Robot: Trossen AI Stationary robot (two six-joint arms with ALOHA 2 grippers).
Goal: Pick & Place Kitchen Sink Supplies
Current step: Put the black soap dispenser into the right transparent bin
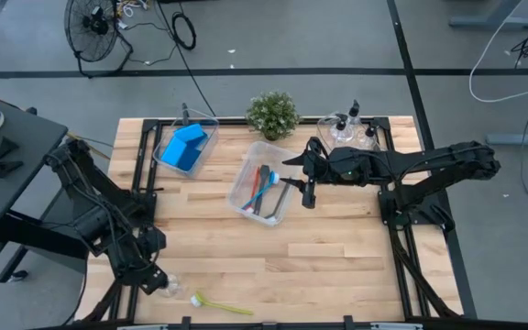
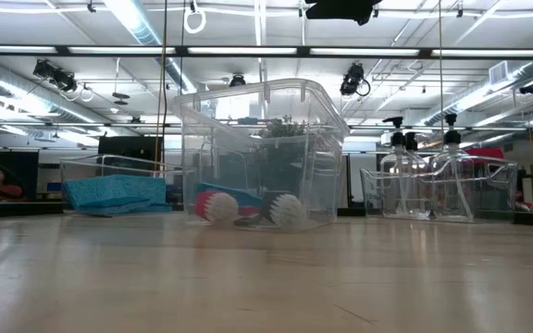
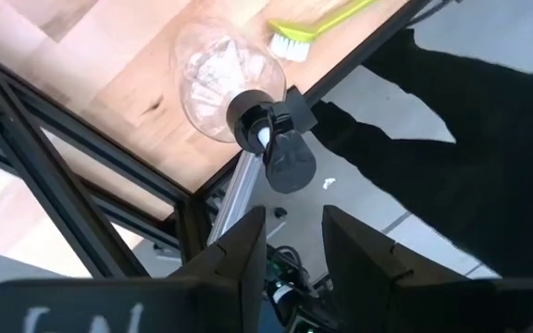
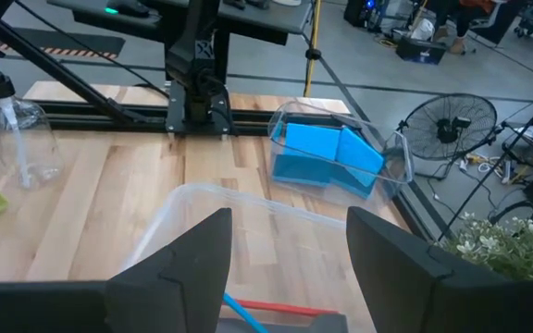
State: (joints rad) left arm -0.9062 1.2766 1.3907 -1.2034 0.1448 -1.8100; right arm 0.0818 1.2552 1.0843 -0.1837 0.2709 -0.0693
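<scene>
A small clear bottle (image 3: 222, 88) with a black pump top (image 3: 265, 134) stands upright on the table's near left corner, also seen as the bottle (image 1: 170, 286). My left gripper (image 3: 294, 236) hovers above it, partly open, touching nothing. A yellow-green brush (image 1: 220, 304) lies flat beside the bottle. My right gripper (image 4: 290, 245) hangs open over the middle clear bin (image 1: 262, 188), which holds red, blue and grey brushes (image 1: 266, 191). Blue sponges (image 1: 184, 147) lie in the left bin. More bottles (image 1: 348, 128) stand in the right bin.
A potted plant (image 1: 273, 115) stands at the far edge between the bins. Black frame rails (image 1: 140, 174) run along the table's left and right sides. Bare wood (image 1: 319, 266) stretches across the near middle and right. A fan (image 1: 94, 27) stands on the floor beyond.
</scene>
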